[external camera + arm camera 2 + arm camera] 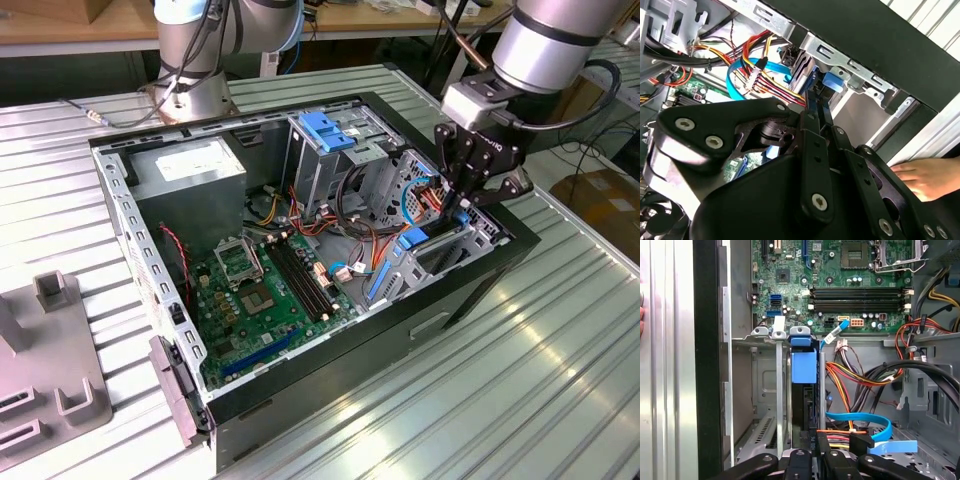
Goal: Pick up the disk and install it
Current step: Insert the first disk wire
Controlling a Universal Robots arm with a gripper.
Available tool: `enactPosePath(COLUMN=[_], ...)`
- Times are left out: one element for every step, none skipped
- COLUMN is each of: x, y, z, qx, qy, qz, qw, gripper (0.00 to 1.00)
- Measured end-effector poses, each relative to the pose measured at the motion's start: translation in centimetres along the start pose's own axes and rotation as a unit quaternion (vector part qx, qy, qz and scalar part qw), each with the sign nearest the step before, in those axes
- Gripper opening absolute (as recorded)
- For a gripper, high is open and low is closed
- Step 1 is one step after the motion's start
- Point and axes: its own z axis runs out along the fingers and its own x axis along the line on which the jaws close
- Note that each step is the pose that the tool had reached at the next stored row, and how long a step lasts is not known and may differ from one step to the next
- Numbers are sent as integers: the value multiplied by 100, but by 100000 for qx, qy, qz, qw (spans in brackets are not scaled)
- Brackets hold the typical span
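The gripper (462,208) is reaching down into the open computer case (330,370) at the drive cage (440,250) on the exterior view's right. The disk (804,405) is sitting edge-up in a slot of that cage, its blue rail end (804,367) facing the motherboard (840,285) in the first wrist view. The fingers (812,117) are closed narrowly around the disk's near edge, though whether they are actually clamping it cannot be told. A person's hand (927,177) is resting on the ribbed tabletop (560,350) just outside the case.
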Motion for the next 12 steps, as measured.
enactPosePath(x=[-1, -1, 0, 0, -1, -1, 0, 0, -1, -1, -2, -1], y=[0, 0, 0, 0, 0, -2, -4, -4, -5, -5, -4, -4], z=[4, 9, 11, 12, 13, 14, 14, 14, 15, 16, 22, 27], qx=[-2, -2, -3, -2, -3, -3, -2, -3, -4, -3, 0, 2], qy=[55, 92, 92, 87, 89, 95, 111, 123, 133, 133, 117, 122], qz=[-1, -2, 0, -1, 1, 2, 3, 6, -2, -2, -3, 0], qw=[100000, 100000, 100000, 100000, 100000, 100000, 100000, 100000, 100000, 100000, 100000, 100000], gripper=[16, 16, 16, 16, 16, 16, 16, 16, 16, 16, 16, 16])
